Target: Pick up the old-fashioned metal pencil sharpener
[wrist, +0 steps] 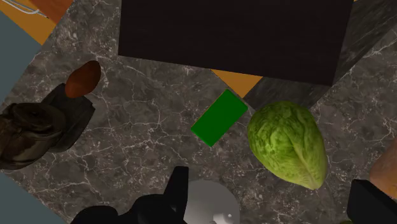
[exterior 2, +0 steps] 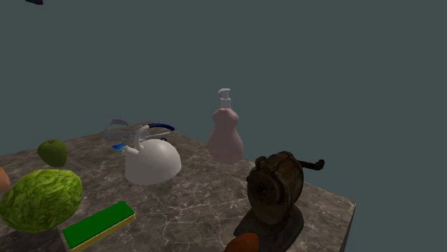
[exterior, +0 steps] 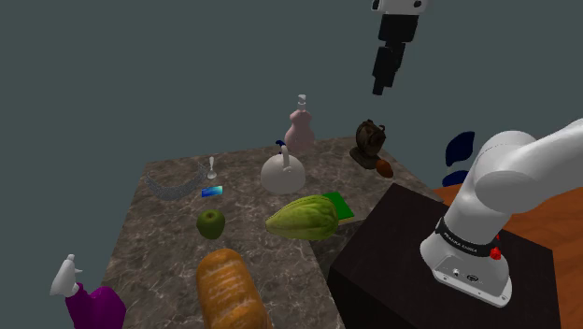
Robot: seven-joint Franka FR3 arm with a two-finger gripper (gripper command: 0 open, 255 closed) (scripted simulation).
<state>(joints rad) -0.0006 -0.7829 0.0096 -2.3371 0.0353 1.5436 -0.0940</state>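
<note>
1. Sharpener (exterior: 369, 140) is what we're tagging first: it's standing upright on its dark base at the far corner of the table (exterior: 154, 238) in the shoulder view, with a brown lump (exterior: 384, 169) just beside the base.
2. We're marking the gripper (exterior: 381, 86) as hanging high above that corner, fingers apart, nothing between them.
3. In the wrist view we're seeing the sharpener lying well off to one side of the fingers, not in line with them; the white kettle (wrist: 207, 202) is sitting nearer.
4. We're judging a sideways shift, then a descent, is needed.
</note>
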